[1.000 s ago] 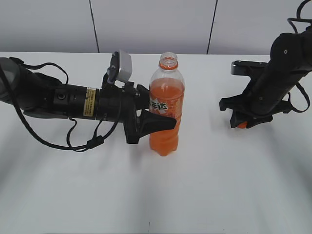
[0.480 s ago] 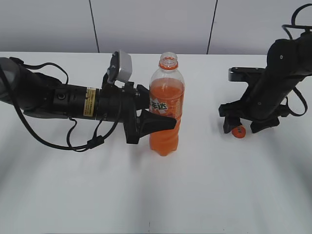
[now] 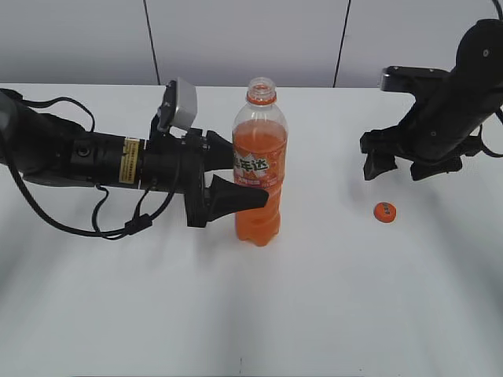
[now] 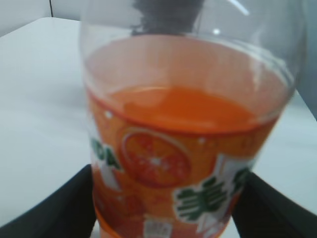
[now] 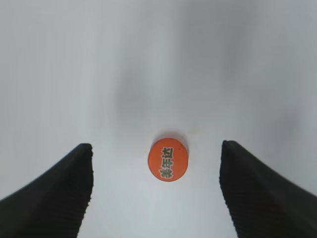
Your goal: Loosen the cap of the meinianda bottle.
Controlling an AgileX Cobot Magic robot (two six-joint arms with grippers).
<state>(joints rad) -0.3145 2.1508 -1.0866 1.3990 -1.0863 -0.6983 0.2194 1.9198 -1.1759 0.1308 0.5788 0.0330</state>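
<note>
White counter against a pale panelled wall. Near its middle stands the tall clear plastic meinianda bottle [image 3: 258,169], over half full of orange soda, its neck open. The left gripper [image 3: 228,177] brackets its label; whether it presses, I cannot tell. The small round orange plastic cap [image 3: 384,210] lies toward the right edge (already off, so loosening looks finished). The right gripper [image 3: 402,164] hangs spread above it; withdrawing seems next.
</note>
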